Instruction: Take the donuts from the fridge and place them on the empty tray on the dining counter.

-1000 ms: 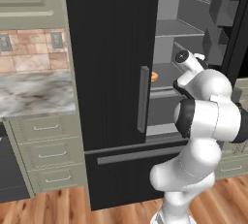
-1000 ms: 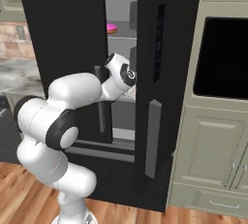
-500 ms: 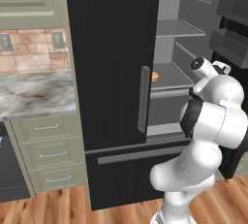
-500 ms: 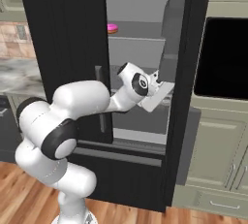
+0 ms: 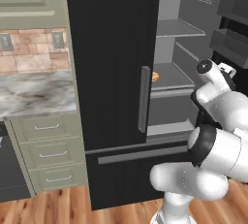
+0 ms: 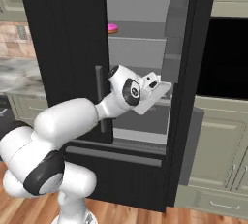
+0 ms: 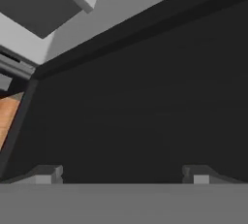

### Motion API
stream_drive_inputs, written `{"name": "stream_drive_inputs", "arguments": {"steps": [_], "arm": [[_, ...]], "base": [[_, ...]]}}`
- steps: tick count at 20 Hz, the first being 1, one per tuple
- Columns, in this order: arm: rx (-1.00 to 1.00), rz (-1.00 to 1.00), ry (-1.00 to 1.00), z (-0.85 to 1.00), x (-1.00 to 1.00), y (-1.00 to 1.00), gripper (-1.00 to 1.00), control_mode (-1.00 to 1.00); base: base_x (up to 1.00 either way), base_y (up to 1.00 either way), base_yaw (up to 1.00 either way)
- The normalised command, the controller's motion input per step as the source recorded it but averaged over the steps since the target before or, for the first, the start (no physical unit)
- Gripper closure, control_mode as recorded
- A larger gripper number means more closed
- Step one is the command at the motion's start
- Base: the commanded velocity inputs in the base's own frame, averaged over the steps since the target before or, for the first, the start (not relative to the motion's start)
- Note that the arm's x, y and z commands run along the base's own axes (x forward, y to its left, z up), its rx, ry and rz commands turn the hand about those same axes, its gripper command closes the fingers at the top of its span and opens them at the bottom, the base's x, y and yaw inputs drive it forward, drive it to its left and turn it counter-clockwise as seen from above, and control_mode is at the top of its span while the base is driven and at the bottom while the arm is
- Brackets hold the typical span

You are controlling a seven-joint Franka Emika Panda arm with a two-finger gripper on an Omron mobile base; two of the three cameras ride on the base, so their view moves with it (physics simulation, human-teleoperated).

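The black fridge [image 5: 111, 72] stands with its left door closed and its right door [image 6: 186, 97] swung open, grey shelves showing inside. A pink-frosted donut [image 6: 112, 27] lies on an upper shelf. The orange-tan donut [image 5: 154, 76] peeks out on the shelf below, just past the closed door's edge. My gripper [image 6: 161, 88] is at the inner face of the open right door, below its bins. In the hand view its fingertips [image 7: 47, 173] stand wide apart with nothing between them, facing the dark door panel. The tray and the dining counter are out of view.
A marble counter [image 5: 38, 94] on sage-green drawers adjoins the fridge on the left. A black wall oven [image 6: 223, 58] sits in the cabinets on the right, close behind the open door. Door bins [image 5: 232, 24] jut out beside my arm. The floor is wood.
The right fridge door has swung wider open. My hand has travelled to the right with it, out from in front of the shelves. The jaws stayed open.
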Motion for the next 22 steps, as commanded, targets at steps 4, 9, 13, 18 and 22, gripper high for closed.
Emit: {"name": "stream_drive_inputs", "arguments": {"steps": [4,9,13,18,22], "arm": [[0.07,0.00,-0.24,0.38,-0.71,1.00,-1.00,-1.00],[0.11,-0.10,-0.44,0.16,-0.53,1.00,-1.00,-1.00],[0.33,-0.19,-0.58,0.22,-0.46,1.00,-1.00,-1.00],[0.43,-0.03,-0.36,0.27,-0.30,0.93,-1.00,-1.00],[0.43,0.22,-0.04,0.21,-0.20,0.56,-1.00,-1.00]], "base": [[0.00,0.00,0.00],[0.00,0.00,0.00],[0.00,0.00,0.00],[0.00,0.00,0.00],[0.00,0.00,0.00]]}}
